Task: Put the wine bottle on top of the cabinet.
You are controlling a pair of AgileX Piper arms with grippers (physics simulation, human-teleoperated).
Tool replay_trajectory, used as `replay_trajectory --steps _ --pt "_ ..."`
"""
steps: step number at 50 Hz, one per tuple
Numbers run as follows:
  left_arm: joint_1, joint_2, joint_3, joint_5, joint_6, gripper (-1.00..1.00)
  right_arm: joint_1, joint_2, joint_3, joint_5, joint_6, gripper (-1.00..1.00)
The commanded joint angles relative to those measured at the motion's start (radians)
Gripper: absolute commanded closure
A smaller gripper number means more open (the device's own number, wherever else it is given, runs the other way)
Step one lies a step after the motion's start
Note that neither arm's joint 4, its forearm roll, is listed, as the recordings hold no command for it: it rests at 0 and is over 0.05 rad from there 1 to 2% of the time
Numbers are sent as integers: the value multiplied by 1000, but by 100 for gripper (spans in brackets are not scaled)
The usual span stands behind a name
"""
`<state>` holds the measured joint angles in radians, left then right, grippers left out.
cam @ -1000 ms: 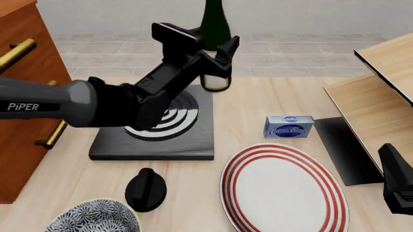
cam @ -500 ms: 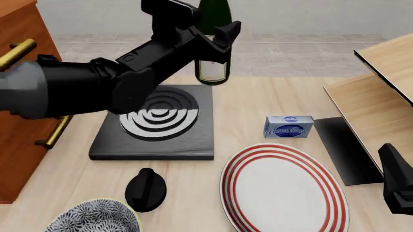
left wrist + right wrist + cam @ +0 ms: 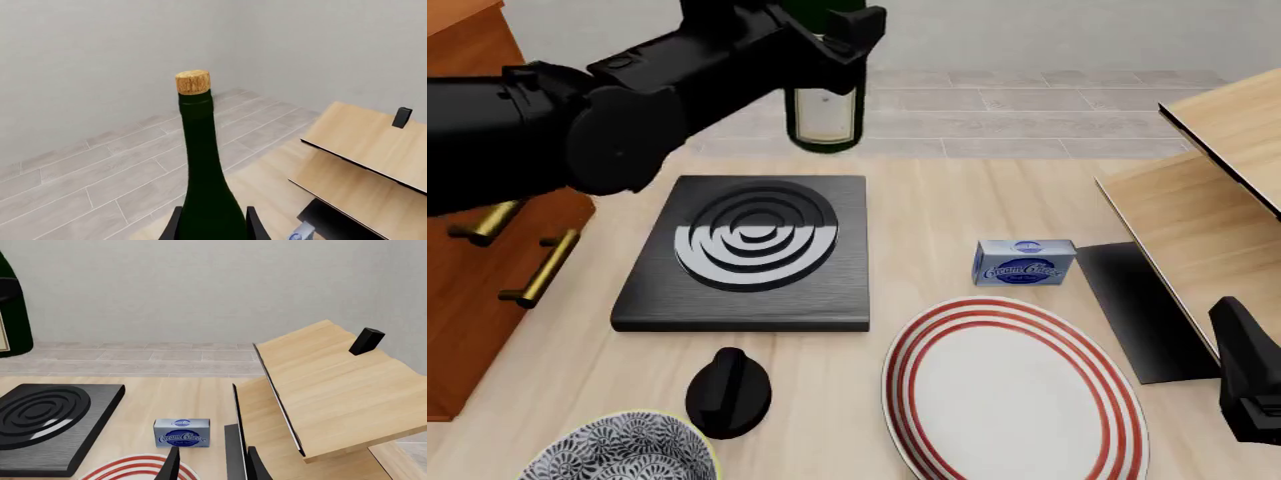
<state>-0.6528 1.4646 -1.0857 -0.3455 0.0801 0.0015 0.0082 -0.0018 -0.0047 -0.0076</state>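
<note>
plain grey wall point(image 3: 213, 285), pale tiled floor point(image 3: 100, 175), light-wood table point(image 3: 961, 210)

Table point(image 3: 961, 210): hob point(image 3: 751, 255), plate point(image 3: 1014, 392), box point(image 3: 1025, 263), bowl point(image 3: 621, 452).

Wine bottle point(image 3: 825, 110) higher, further left w/ left gripper point(image 3: 827, 40).

A glossy dark green glass wine bottle point(image 3: 207, 200) is closed by a rough tan cork point(image 3: 193, 82), and a matt pale paper label point(image 3: 822, 116) is carried low on its body. Reddish-brown wood is shown on the drawer cabinet point(image 3: 467, 70), with polished brass bar handles point(image 3: 539, 268). The square black stove plate point(image 3: 751, 255) is finished in a plain, matt surface. Pale matt wood is seen on the shelf unit point(image 3: 333, 385).
</note>
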Motion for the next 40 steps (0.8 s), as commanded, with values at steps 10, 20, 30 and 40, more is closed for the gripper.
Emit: replay_trajectory --steps 10,20,30,40 --pt "76 -90 -29 114 32 100 0 0 0 0 0 -100" --pt "123 -121 -56 171 31 100 0 0 0 0 0 -100" --pt "196 -152 -96 216 30 100 0 0 0 0 0 -100" --pt "248 -162 -124 259 43 100 0 0 0 0 0 -100"
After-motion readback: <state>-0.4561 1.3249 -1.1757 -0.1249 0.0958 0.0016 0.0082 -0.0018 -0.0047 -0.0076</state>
